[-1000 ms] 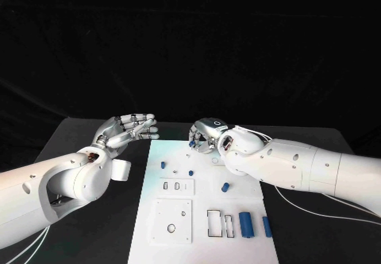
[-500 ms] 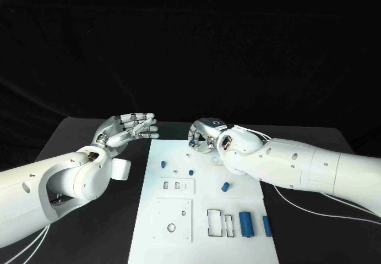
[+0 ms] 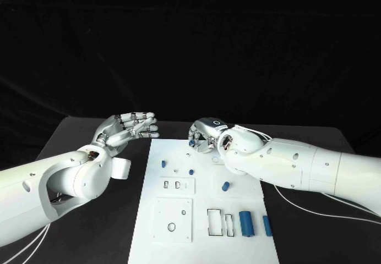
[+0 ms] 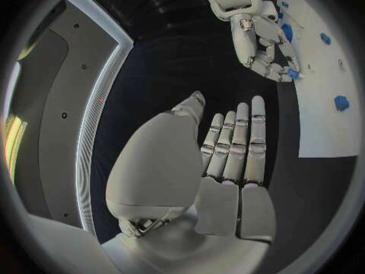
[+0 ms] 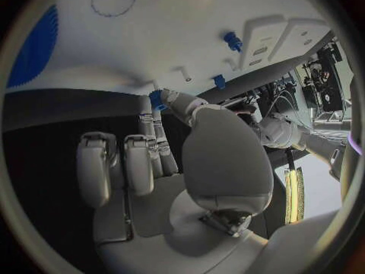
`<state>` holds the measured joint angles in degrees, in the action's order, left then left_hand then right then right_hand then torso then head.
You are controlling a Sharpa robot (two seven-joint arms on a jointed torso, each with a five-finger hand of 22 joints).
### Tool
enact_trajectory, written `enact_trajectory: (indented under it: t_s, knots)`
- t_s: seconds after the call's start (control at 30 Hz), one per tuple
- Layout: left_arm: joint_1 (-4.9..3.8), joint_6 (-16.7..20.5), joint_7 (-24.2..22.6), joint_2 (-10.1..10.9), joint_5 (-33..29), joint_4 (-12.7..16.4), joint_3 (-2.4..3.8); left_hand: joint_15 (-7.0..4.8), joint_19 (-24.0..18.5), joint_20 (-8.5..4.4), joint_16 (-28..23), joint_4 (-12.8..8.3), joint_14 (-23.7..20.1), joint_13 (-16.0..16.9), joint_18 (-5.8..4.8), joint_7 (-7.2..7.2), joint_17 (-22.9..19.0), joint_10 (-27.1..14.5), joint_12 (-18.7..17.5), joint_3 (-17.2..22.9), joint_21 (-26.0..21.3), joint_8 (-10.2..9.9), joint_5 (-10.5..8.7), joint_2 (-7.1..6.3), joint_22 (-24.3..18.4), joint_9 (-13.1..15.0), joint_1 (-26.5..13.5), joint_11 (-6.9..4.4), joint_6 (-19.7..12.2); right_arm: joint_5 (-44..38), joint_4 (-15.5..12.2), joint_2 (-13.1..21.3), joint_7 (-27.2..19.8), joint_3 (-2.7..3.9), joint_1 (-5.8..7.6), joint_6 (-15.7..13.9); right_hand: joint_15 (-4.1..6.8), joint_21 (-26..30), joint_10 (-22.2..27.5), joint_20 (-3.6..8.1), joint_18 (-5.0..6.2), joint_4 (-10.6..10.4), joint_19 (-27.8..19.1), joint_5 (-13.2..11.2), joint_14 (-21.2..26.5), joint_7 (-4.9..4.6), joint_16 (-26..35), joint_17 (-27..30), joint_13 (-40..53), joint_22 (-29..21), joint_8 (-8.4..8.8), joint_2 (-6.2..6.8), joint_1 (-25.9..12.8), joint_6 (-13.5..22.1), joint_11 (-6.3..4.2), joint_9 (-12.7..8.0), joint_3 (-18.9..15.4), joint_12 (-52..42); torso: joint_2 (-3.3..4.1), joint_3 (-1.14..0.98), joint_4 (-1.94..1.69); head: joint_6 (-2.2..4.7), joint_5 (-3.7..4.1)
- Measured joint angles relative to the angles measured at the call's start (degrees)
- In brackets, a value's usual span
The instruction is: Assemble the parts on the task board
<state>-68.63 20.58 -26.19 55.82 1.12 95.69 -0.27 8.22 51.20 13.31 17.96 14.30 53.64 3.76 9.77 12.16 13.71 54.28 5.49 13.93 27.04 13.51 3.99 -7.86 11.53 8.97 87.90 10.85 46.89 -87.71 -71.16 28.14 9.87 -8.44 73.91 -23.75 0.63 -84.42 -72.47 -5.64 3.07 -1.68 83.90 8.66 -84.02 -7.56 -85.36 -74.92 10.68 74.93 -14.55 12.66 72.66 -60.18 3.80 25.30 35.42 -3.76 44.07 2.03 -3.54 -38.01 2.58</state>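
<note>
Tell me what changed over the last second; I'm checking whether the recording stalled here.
Nothing visibly changed. The right hand stays at the far end of the task board, pinching a small blue part in its fingertips. The left hand still hovers with straight fingers, holding nothing, beside the board's far left corner. The blue parts on the board lie where they were.

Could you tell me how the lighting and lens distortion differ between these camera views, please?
Head view: even light, the white task board bright against a black table and backdrop, edges straight. Left wrist view: fisheye circle in a dark frame, the board's edge bent, the left hand large in the middle. Right wrist view: same bending, a soft shadow on the board near the right hand, and a blue part at the rim looking large.
</note>
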Motion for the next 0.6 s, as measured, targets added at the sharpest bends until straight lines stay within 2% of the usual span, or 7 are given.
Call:
enact_trajectory:
  t_s: [0.27, 0.4, 0.47, 0.6]
  knots:
    - [-0.01, -0.01, 0.06, 0.03, 0.0, -0.07, 0.0, 0.0, 0.0, 0.0, 0.0, 0.0, 0.0, 0.0, 0.0, 0.0, -0.01, 0.0, 0.0, 0.0, -0.01, 0.0, 0.0, 0.0, -0.01, 0.0, 0.0, 0.0, 0.0, 0.06, -0.12, 0.07, -0.05, -0.01, -0.02, -0.09, 0.0, 0.0, 0.0, 0.0, 0.0, 0.0, 0.0, -0.01, 0.0, -0.04, 0.0, 0.0, 0.0, -0.01, 0.06, 0.0, 0.0, 0.05, 0.0, 0.01, 0.0, 0.0, 0.02, -0.03, 0.0, -0.05, -0.01]
    - [-0.01, -0.02, 0.1, 0.04, 0.0, -0.09, 0.0, 0.0, 0.0, 0.0, 0.0, 0.0, 0.0, 0.0, 0.0, 0.0, -0.01, 0.0, 0.0, 0.0, -0.01, 0.0, 0.0, 0.0, -0.01, 0.0, 0.0, 0.0, 0.0, 0.09, -0.12, 0.08, -0.07, -0.02, -0.04, -0.13, 0.0, 0.0, 0.0, -0.02, 0.0, -0.1, -0.03, -0.01, 0.0, -0.04, 0.0, 0.0, 0.0, -0.01, 0.06, 0.42, -0.42, 0.05, 0.0, 0.15, -0.1, 0.0, 0.03, -0.03, 0.01, -0.01, -0.03]
    - [-0.01, -0.03, 0.11, 0.04, 0.0, -0.09, 0.0, 0.0, 0.0, 0.0, 0.0, 0.0, 0.0, 0.0, 0.0, 0.0, -0.01, 0.0, 0.0, 0.0, -0.01, 0.0, 0.0, 0.0, -0.01, 0.0, 0.0, 0.0, 0.0, 0.1, -0.04, 0.05, -0.08, -0.17, -0.2, -0.07, 0.0, 0.45, 0.44, -0.31, 0.0, -0.16, -0.31, -0.02, 0.0, -0.24, 0.0, 0.01, -0.02, -0.01, 0.05, 0.55, -0.54, 0.34, 0.41, 0.35, -0.16, 0.0, 0.03, -0.03, 0.02, 0.0, -0.03]
    - [-0.02, -0.03, 0.14, 0.04, 0.0, -0.1, 0.0, 0.0, 0.0, 0.0, 0.0, 0.0, 0.0, 0.0, 0.0, 0.0, -0.01, 0.0, 0.0, 0.0, -0.02, 0.0, 0.0, 0.0, -0.01, 0.0, 0.0, 0.0, 0.0, 0.14, 0.04, 0.01, -0.05, -0.18, -0.3, -0.02, -0.21, 0.45, 0.94, -0.31, 0.0, -0.16, -0.31, -0.01, 0.21, -0.29, 0.0, 0.01, -0.1, -0.02, 0.04, 0.9, -0.89, 0.71, 0.51, 0.34, -0.16, 0.0, 0.03, -0.02, 0.01, 0.01, 0.07]
